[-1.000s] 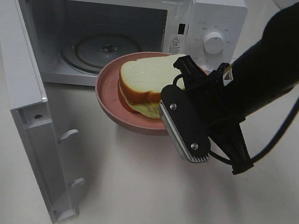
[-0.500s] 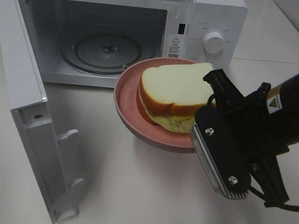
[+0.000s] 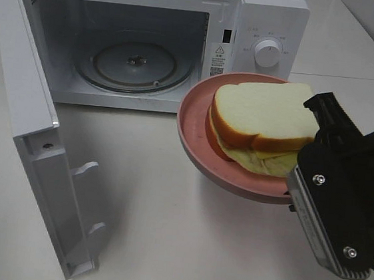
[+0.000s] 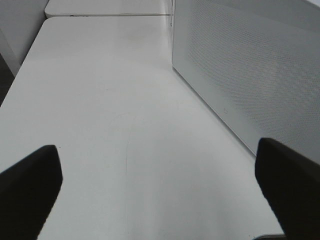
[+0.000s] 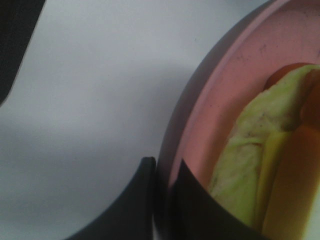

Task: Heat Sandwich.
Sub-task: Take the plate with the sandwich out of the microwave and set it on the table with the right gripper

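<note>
The pink plate [image 3: 192, 124] with the sandwich [image 3: 262, 124] is pinched by the right gripper [image 5: 162, 172]; it should be kept flat when moved away from the microwave [image 3: 135, 61].

Kitchen-style test bench: microwave [image 3: 151, 36], plain white table [image 3: 182, 246].

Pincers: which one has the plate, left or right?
The right pincer, shut on the rim of the pink plate carrying the sandwich. The left pincer is open over bare table.

White table [image 3: 182, 246]: microwave [image 3: 266, 28] sits at back (door [image 3: 34, 130] swung open).
</note>
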Robot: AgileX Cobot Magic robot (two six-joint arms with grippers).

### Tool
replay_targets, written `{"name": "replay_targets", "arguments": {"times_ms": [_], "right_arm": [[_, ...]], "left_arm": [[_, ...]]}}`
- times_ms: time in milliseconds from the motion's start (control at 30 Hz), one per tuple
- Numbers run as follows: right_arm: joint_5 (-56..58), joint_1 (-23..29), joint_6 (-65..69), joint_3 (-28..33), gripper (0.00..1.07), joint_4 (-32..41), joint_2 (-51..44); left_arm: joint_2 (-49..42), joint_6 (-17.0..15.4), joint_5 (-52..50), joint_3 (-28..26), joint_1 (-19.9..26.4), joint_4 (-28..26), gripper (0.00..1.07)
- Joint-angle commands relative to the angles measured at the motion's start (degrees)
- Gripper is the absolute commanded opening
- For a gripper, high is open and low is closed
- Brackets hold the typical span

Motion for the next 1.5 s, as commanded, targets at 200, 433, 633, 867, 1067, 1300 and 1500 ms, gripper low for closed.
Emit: {"name": "replay_targets", "arguments": {"times_ms": [200, 433, 633, 867, 1067, 1300, 1500], "right_arm": [[4.64, -0.23, 12.78, 0.69, 0.01, -11.06, -5.44], [8.19, -0.23, 23.61, 0.74, 0.01, -16.79, -5.73], [10.14, -0.23, 38.67, 0.74, 0.01, -21.94, -5.73], [12.95, -0.23, 50.25, 0.74, 0.01, -24.75, -5.73], [16.90, -0.23, 61.82, 0.74, 0.01, -28.99, -5.73], [20.68, -0.23, 75.80, 0.74, 0.01, -29.34, -5.73], [23.49, -0.23, 82.39, 0.74, 0.01, -31.11, -5.10]], "left_arm": [[-1.55, -0.40, -0.74, 0.17, 0.23, -0.29, 1.03], [-1.55, -0.40, -0.74, 0.17, 0.23, -0.29, 1.03], [-1.55, -0.40, -0.74, 0.17, 0.23, -0.29, 1.03], [-1.55, -0.40, -0.74, 0.17, 0.23, -0.29, 1.03], [-1.55, -0.40, -0.74, 0.17, 0.23, -0.29, 1.03], [-1.55, -0.40, -0.74, 0.17, 0.23, -0.29, 1.03], [-1.55, -0.40, -0.74, 0.17, 0.23, -0.29, 1.03]]}}
